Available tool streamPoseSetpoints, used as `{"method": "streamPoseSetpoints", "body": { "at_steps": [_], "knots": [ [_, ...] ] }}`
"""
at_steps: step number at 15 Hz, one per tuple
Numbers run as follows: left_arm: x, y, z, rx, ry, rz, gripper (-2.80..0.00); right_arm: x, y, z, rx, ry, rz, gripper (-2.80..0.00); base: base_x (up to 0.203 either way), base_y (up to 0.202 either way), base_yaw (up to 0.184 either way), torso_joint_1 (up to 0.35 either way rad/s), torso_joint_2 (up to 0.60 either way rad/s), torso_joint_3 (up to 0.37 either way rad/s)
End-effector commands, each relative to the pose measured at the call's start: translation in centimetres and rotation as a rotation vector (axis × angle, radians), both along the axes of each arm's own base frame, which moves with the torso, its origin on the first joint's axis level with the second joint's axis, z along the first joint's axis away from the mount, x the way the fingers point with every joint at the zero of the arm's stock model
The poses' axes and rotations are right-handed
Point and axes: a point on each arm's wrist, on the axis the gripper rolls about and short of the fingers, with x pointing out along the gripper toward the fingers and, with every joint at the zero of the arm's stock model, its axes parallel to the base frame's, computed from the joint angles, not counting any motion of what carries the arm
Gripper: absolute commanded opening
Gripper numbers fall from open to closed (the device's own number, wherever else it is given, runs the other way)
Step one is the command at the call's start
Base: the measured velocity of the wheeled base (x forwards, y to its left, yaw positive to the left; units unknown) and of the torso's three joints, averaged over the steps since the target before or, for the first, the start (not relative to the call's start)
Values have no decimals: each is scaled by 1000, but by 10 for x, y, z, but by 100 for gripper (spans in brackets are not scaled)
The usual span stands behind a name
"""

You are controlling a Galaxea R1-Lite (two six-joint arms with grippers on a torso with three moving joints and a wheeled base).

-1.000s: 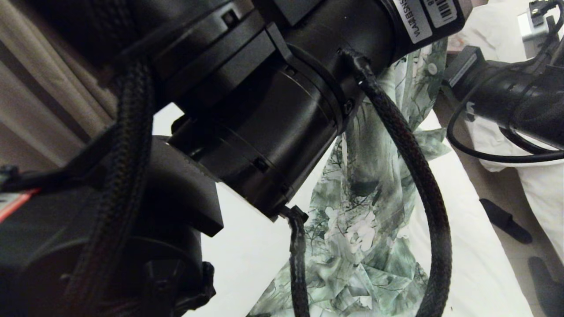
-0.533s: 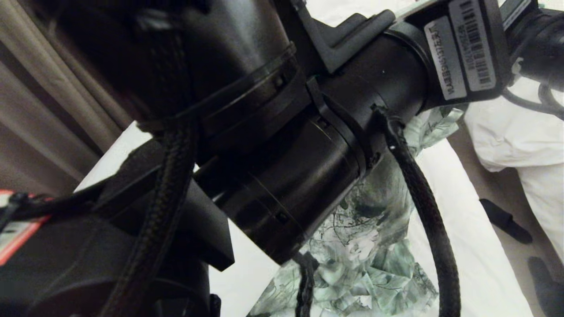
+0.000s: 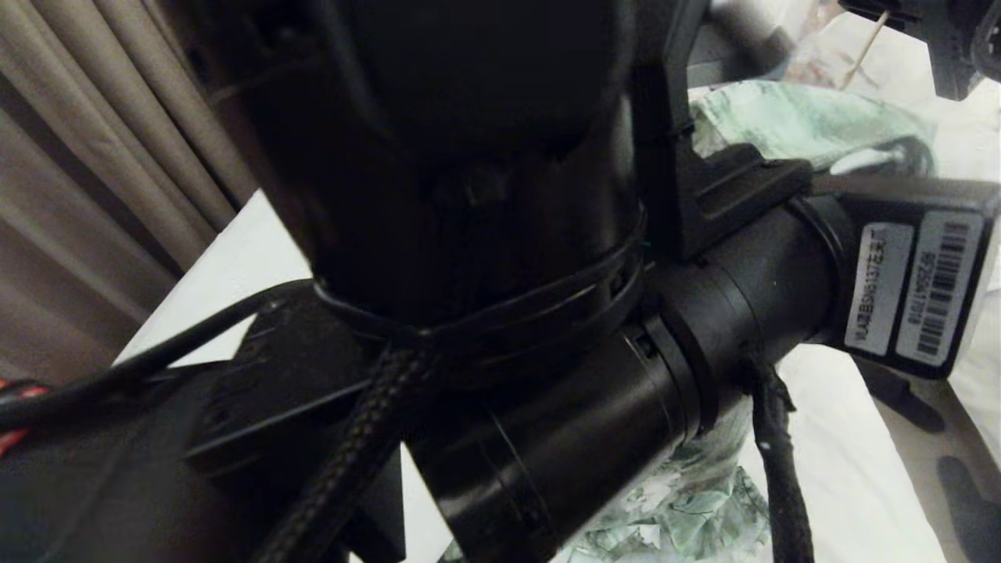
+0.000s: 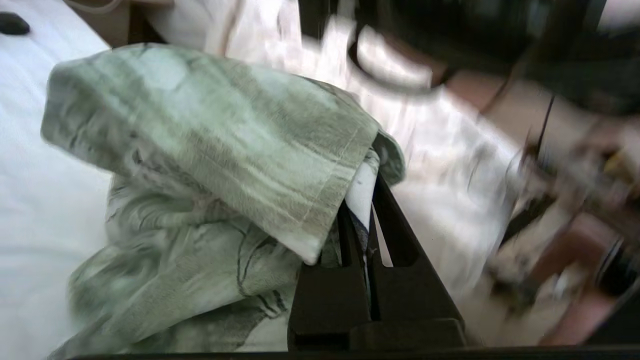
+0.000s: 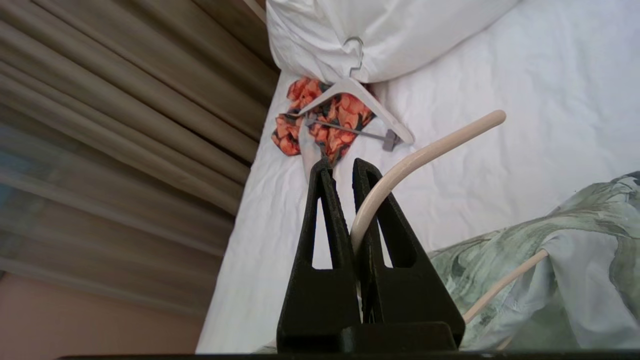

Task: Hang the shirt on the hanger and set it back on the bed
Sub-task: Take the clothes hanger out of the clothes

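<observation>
While left claw pinches shirt, right claw clamps hanger

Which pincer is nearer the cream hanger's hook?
Right. The right pincer is shut on the thin cream plastic hanger at its hook. The left pincer is shut on the green-and-white floral shirt, off the hook.

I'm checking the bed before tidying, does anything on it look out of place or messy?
Yes. An orange-and-black garment lies crumpled near the pillow at the bed's edge, a thick white hanger resting loosely on top rather than holding it. The green shirt is bunched too.
</observation>
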Motion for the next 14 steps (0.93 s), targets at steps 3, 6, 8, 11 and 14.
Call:
{"method": "streamPoseSetpoints", "body": {
  "at_steps": [3, 6, 8, 11, 14],
  "knots": [
    [-5, 11, 16, 22, -13, 12, -280, -9, -1, 13, 13, -24, 9, -280, 0, 0, 0, 0, 0, 0],
    [-8, 19, 16, 141, 31, 50, -280, -14, -4, 20, 11, -17, 8, -280, 0, 0, 0, 0, 0, 0],
    [-6, 13, 9, 163, 38, 57, -280, -19, -5, 27, 15, -29, 11, -280, 0, 0, 0, 0, 0, 0],
    [-5, 11, 8, 171, 38, 56, -280, -20, -6, 28, 8, -12, 9, -280, 0, 0, 0, 0, 0, 0],
    [-7, 12, 9, 195, -5, 59, 0, -22, -7, 30, 11, -19, 8, -280, 0, 0, 0, 0, 0, 0]
  ]
}}
